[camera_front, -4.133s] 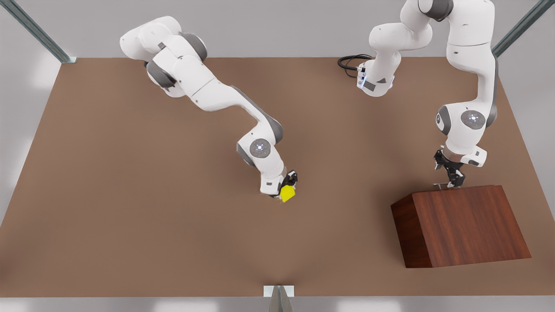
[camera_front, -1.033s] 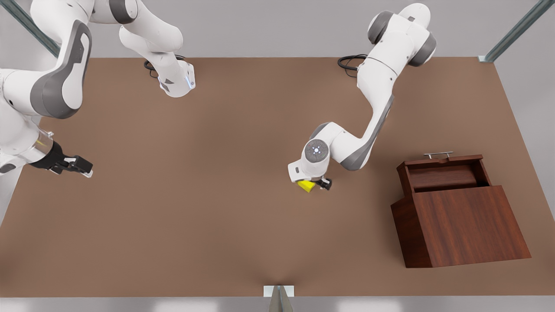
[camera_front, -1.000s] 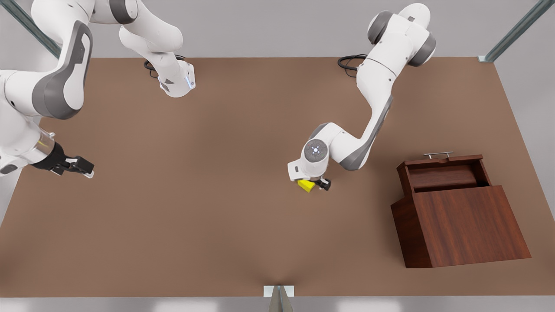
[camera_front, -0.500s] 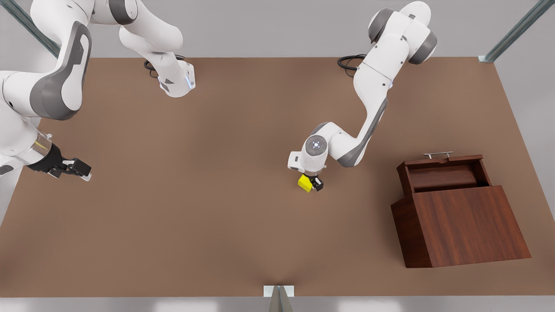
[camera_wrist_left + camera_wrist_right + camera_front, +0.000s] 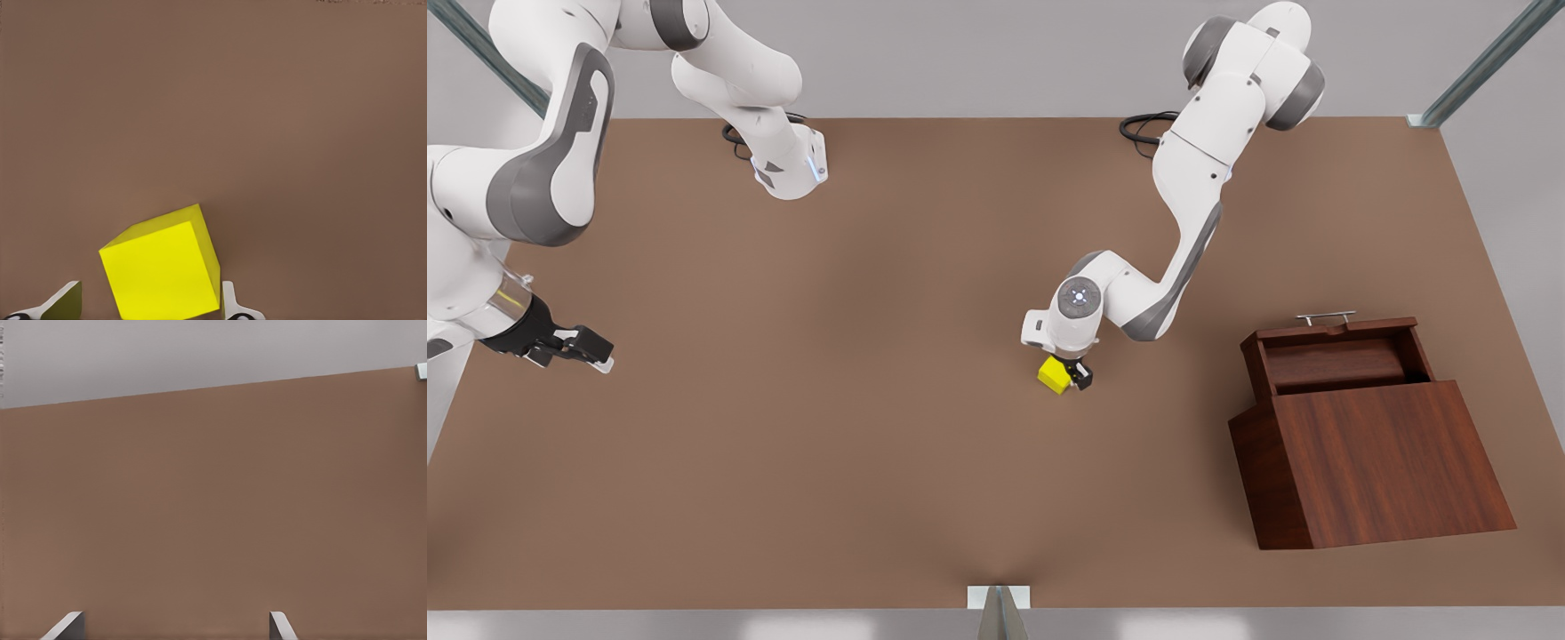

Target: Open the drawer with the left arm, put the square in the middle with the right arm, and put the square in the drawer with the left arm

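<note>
The yellow cube [image 5: 1055, 375] is located near the middle of the brown table [image 5: 783, 462], well apart from the wooden cabinet [image 5: 1369, 462] on the front view's right. The left gripper [image 5: 1069, 374] is positioned at the cube, hanging from the arm that reaches in from the far edge on the front view's right. In the left wrist view the cube [image 5: 163, 267] is seen between two pale fingertips [image 5: 63, 301]; one fingertip is just beside a cube face, while a small gap is visible at the other side, so the cube is bracketed by a spread gripper (a firm clamp cannot be confirmed). The cube appears slightly turned relative to the fingers. Whether it rests on the table or is raised just off it cannot be told.

The drawer [image 5: 1334, 356] is pulled out of the cabinet toward the far side, with its silver bar handle [image 5: 1325, 316] at the far edge and its interior exposed.

The right gripper [image 5: 574, 345] is held at the front view's left edge of the table, well apart from the cube and the cabinet. In the right wrist view its fingertips [image 5: 67, 625] are set wide apart with bare table between them. This arm waits.
</note>
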`<action>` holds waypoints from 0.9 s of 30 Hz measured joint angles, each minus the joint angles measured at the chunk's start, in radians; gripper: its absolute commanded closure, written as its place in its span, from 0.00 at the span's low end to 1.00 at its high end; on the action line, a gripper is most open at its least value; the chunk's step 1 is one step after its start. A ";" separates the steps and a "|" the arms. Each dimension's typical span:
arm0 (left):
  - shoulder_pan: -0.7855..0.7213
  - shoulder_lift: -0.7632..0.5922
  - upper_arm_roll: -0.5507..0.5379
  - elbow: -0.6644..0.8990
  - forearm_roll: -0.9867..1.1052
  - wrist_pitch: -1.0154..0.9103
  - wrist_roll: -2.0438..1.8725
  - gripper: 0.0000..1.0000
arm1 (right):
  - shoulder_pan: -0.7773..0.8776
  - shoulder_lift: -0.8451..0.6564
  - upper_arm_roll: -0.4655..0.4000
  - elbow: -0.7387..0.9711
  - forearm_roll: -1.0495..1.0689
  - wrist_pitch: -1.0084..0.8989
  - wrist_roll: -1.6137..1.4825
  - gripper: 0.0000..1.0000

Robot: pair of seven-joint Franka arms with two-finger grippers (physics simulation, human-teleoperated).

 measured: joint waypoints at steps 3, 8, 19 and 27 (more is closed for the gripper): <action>-0.001 0.010 0.000 0.003 0.000 0.005 -0.022 0.00 | 0.000 0.001 -0.001 0.000 0.003 0.000 0.000 0.00; -0.002 0.035 0.000 0.011 0.000 0.012 -0.075 0.00 | 0.000 0.001 -0.001 -0.001 0.004 0.001 -0.001 0.00; -0.010 0.073 0.004 0.015 0.059 0.041 -0.168 0.00 | 0.001 0.000 -0.001 -0.001 0.004 0.001 -0.001 0.00; -0.009 0.085 0.003 0.015 0.101 0.051 -0.228 0.16 | 0.002 0.001 -0.001 0.000 0.004 0.002 -0.001 0.00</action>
